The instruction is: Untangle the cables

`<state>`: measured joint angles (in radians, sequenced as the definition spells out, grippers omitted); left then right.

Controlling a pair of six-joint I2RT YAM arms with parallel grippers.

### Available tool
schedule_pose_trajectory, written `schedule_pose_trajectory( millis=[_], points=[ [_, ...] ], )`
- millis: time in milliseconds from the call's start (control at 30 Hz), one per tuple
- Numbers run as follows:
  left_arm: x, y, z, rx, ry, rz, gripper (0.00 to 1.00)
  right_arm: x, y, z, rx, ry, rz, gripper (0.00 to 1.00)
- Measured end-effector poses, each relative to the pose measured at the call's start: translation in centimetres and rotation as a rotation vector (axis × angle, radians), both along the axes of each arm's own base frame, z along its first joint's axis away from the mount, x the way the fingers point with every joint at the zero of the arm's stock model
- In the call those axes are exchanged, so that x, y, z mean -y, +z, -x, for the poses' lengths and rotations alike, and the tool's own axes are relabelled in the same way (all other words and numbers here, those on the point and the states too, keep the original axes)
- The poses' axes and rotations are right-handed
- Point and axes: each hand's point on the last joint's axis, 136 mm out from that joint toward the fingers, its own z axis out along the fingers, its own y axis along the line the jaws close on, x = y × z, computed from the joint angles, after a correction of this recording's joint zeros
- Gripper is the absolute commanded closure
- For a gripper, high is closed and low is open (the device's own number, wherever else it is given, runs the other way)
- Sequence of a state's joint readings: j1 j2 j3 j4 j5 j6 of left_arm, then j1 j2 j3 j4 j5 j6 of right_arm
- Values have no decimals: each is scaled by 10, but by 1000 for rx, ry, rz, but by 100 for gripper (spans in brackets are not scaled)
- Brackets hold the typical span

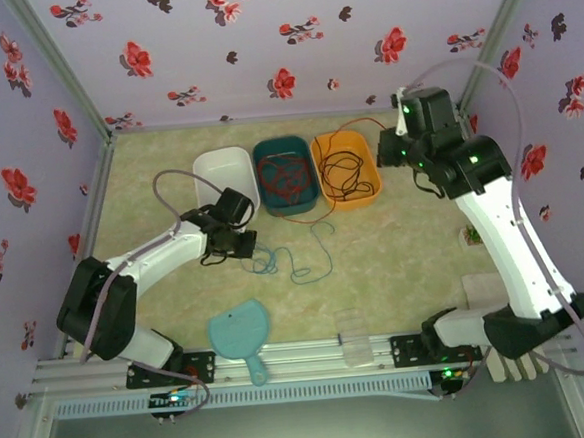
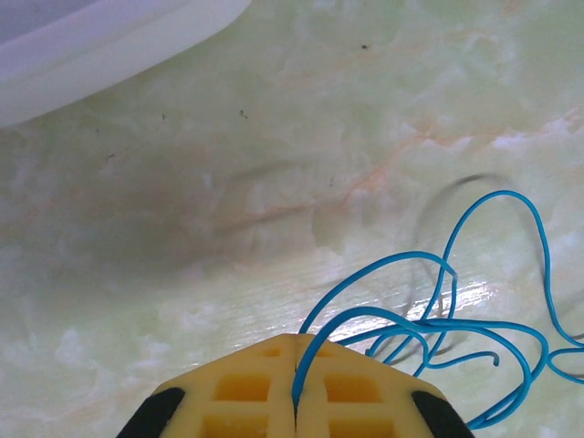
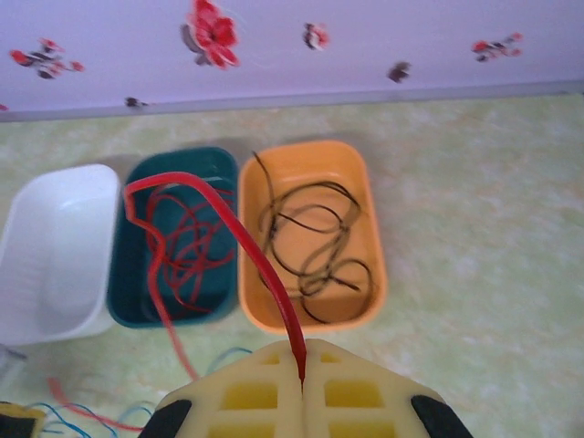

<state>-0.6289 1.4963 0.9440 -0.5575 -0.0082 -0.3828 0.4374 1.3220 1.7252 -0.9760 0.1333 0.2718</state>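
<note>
Blue cable (image 2: 474, 323) pinched in left fingers (image 2: 246, 391), red cable (image 3: 290, 333) in right fingers (image 3: 246, 394).

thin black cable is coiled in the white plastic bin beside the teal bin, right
No. The thin black cable lies coiled in the orange plastic bin, not the white plastic bin; it is beside the teal bin, as the right wrist view shows.

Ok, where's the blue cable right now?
In the top view the blue cable lies on the table in front of the teal tub, a strand pinched in the left hand.
</note>
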Motion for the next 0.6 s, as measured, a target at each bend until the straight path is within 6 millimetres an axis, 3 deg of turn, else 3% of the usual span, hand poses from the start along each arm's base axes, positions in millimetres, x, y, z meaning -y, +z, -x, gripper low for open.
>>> schedule_pose_trajectory(
  millis=[267, 600],
  points=[
    [1, 2, -2, 9, 3, 8, 100, -43, -1, -54, 22, 55, -4, 100],
    [4, 3, -5, 22, 3, 18, 100, -73, -44, -99, -59, 86, 13, 100]
  ],
)
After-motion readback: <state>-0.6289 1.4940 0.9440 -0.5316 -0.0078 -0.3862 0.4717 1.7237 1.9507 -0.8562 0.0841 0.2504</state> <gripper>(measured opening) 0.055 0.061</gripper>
